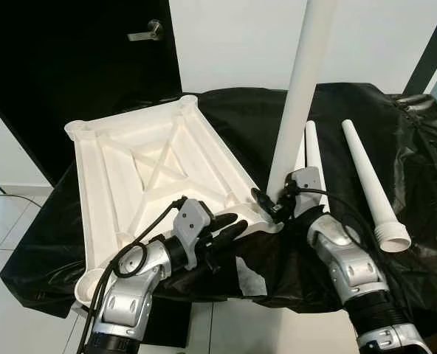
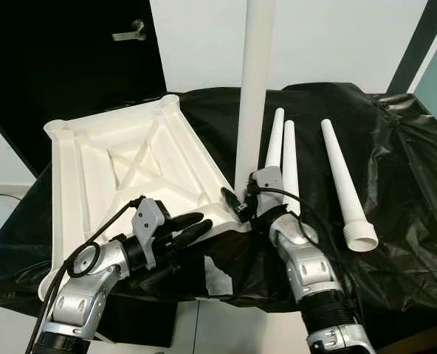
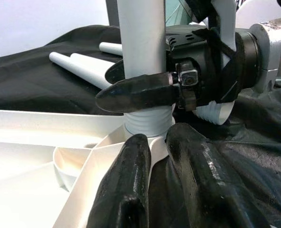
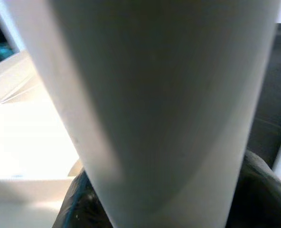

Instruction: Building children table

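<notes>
At tabletop (image 1: 108, 169) corner: right pincer (image 1: 272, 204) clamps upright leg (image 1: 301, 88); left pincer (image 1: 229, 225) open, empty, beside.

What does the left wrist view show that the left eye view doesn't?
Left wrist view, up close: the ridged bottom end of the upright white plastic table leg sits in a corner socket of the upside-down white plastic tabletop. Left eye view, from farther off: the tabletop's crossed ribs and a silver door handle. Both: the right gripper clamped round the leg, the left gripper beside that corner, spare white legs on the black cover.
</notes>
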